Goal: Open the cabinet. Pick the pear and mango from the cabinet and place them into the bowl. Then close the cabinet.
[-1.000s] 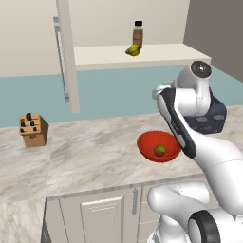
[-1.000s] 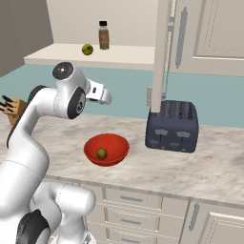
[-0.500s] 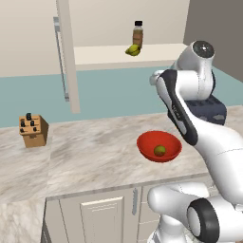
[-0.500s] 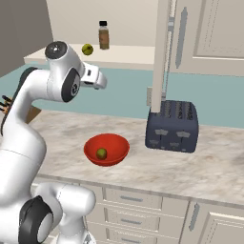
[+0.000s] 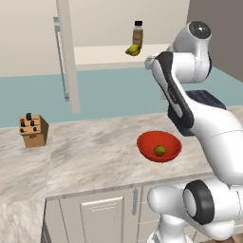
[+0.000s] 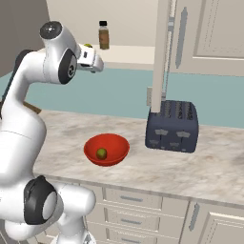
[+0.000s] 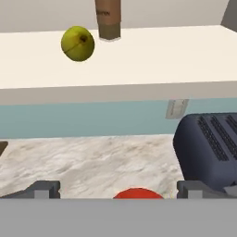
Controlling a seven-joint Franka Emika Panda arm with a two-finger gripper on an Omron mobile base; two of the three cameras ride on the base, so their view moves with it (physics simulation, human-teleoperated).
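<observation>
The cabinet [image 5: 66, 57] is standing open, its door swung out toward the near side, and the pear [image 7: 77, 43] is sitting on the pale shelf [image 7: 139, 60] just beside a brown bottle [image 7: 108, 18]. One fruit, the mango [image 5: 160, 150], is lying in the red bowl [image 5: 159, 145] on the bench [image 5: 85, 152], left of the dark toaster [image 6: 171, 126].

The arm is holding the end effector [image 7: 118, 189] up at shelf height, jaws spread fully wide and gripping nothing, facing the shelf from the near side with the pear above and to the left of its line.

Risks, as I judge them: the pear is round and could roll away along the shelf if one finger is nudging it before the other is closing. The bottle is standing so near that wide-open jaws coming in off-centre could be knocking it over or off the shelf. The shelf's front edge is lying between the fingers and the fruit, so approaching too low could be striking that edge. The open door on the left is also leaving little room for a wide swing.
</observation>
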